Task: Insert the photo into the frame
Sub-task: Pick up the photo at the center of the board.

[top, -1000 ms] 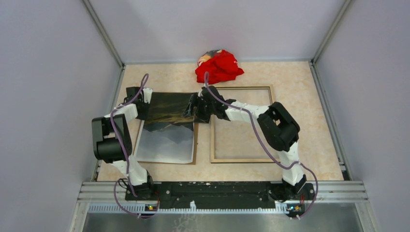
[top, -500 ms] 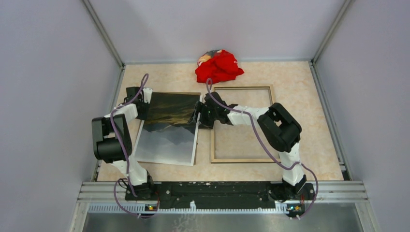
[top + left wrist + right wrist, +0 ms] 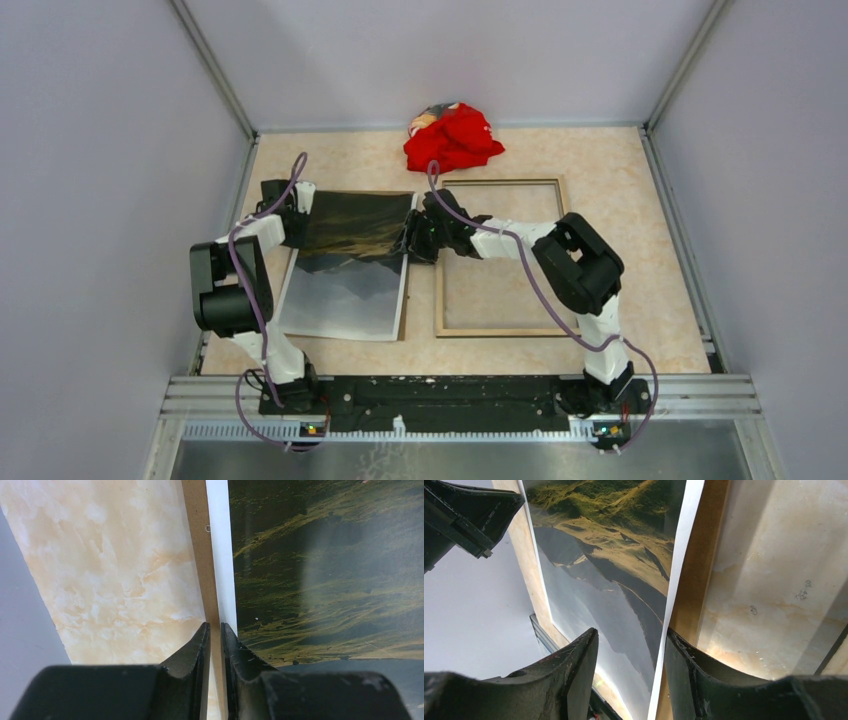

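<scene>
Top external: photo (image 3: 345, 290) lies on a board (image 3: 200, 555), left of the frame (image 3: 440, 300). Left gripper (image 3: 214, 627) nearly together at its far-left margin, grip unclear; right gripper (image 3: 630, 640) apart, astride the right margin. Grasping step; next, right clamps, lifts alone toward frame.

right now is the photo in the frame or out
Out. The photo lies beside the frame, to its left, not inside it.
</scene>
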Available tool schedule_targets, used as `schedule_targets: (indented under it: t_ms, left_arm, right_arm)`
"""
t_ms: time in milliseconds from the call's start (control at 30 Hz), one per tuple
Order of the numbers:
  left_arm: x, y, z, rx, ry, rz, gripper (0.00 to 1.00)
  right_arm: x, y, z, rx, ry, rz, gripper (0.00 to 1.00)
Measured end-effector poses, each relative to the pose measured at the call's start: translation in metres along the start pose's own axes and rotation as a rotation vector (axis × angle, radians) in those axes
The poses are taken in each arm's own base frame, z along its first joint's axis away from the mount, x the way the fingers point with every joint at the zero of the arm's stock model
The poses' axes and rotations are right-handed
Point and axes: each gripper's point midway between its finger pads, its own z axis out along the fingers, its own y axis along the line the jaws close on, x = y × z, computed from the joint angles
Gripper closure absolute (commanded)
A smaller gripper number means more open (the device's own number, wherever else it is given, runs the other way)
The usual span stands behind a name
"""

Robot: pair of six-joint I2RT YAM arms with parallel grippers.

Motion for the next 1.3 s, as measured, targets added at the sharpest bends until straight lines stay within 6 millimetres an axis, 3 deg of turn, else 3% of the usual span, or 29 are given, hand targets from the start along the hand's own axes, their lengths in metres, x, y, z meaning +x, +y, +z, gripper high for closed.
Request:
schedule_targets:
  t_ms: [233, 333, 400, 500, 600, 700, 800, 900, 1000, 1167, 1300]
  left_arm:
    - [0.0, 0.0, 0.0, 0.0, 0.0, 0.0, 0.77]
    - [0.0, 0.001, 0.0, -0.006, 0.001, 0.001, 0.58]
    - [0.0, 0.004, 0.0, -0.015, 0.001, -0.002, 0.31]
    - [-0.005, 0.01, -0.003, -0.025, -0.003, -0.019, 0.05]
    - [-0.007, 0.014, -0.009, -0.012, 0.017, -0.049, 0.01]
    - [-0.009, 0.017, -0.015, -0.009, 0.023, -0.054, 0.01]
    - [-0.018, 0.022, -0.028, -0.007, 0.005, -0.059, 0.01]
    - [-0.03, 0.024, -0.043, 0.006, -0.031, -0.06, 0.01]
    - [-0.037, 0.022, -0.052, 0.026, -0.058, -0.059, 0.01]
    - [-0.034, 0.016, -0.053, 0.057, -0.05, -0.057, 0.01]
    - [-0.032, 0.012, -0.052, 0.077, -0.041, -0.055, 0.01]
  right_arm:
    - [0.0, 0.001, 0.002, -0.01, 0.003, 0.011, 0.86]
    - [-0.001, 0.001, 0.002, -0.007, 0.001, 0.005, 0.94]
    - [-0.003, 0.003, 0.001, 0.003, -0.002, -0.004, 0.97]
    - [-0.01, 0.01, -0.001, 0.013, -0.014, -0.032, 1.0]
    - [-0.019, 0.015, -0.009, 0.033, -0.034, -0.078, 1.0]
    - [-0.032, 0.021, -0.03, 0.061, -0.047, -0.139, 1.0]
    - [-0.059, 0.036, -0.072, 0.096, -0.096, -0.226, 1.0]
    - [-0.098, 0.056, -0.133, 0.171, -0.21, -0.332, 1.0]
    - [-0.126, 0.066, -0.211, 0.29, -0.357, -0.424, 1.0]
    - [-0.115, 0.053, -0.336, 0.502, -0.495, -0.483, 1.0]
    - [-0.106, 0.053, -0.404, 0.568, -0.582, -0.486, 1.0]
